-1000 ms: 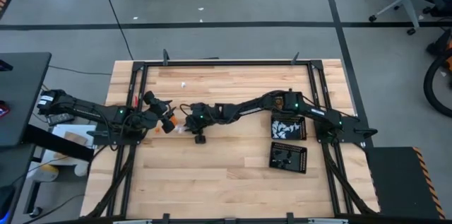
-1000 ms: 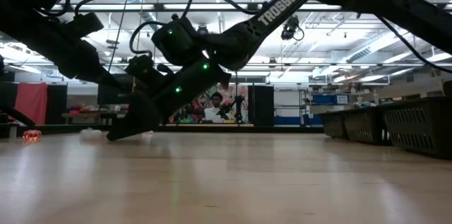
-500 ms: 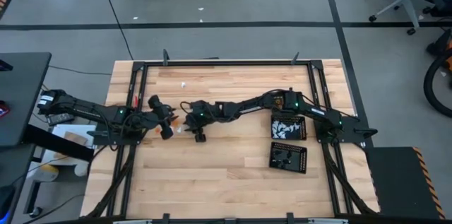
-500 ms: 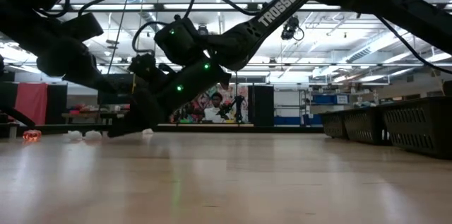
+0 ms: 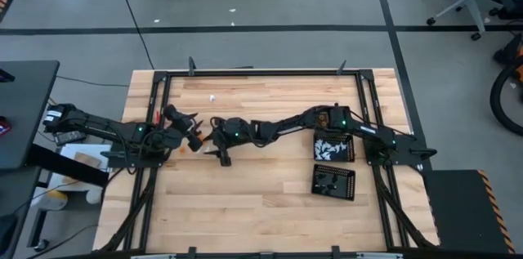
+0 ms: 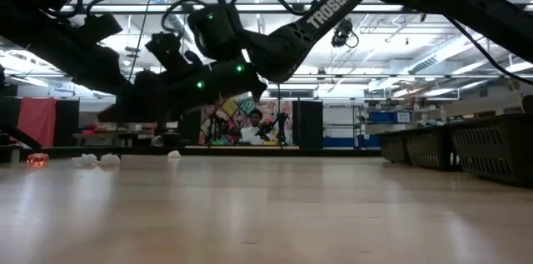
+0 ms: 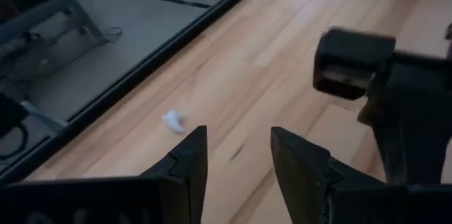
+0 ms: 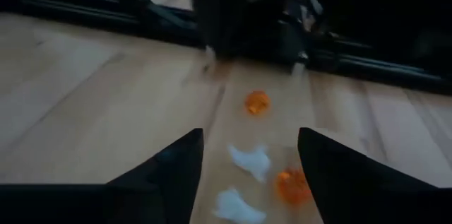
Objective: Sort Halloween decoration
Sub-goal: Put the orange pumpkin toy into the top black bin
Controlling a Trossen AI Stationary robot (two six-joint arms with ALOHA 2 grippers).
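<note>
While the right gripper (image 8: 247,171) hovers, jaws apart, over white and orange pieces (image 8: 248,159) at table's nine o'clock, picking is underway; the left gripper (image 7: 236,157), also parted and empty, waits nearby.

The table (image 5: 261,210) is made of pale, smooth planked wood (faintly glossy); the small orange pieces (image 8: 257,102) look like shiny plastic.

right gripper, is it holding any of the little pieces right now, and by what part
Nothing is held. The right gripper has its fingers spread, with white pieces and orange pieces lying loose on the table ahead. The left gripper is empty too.
</note>
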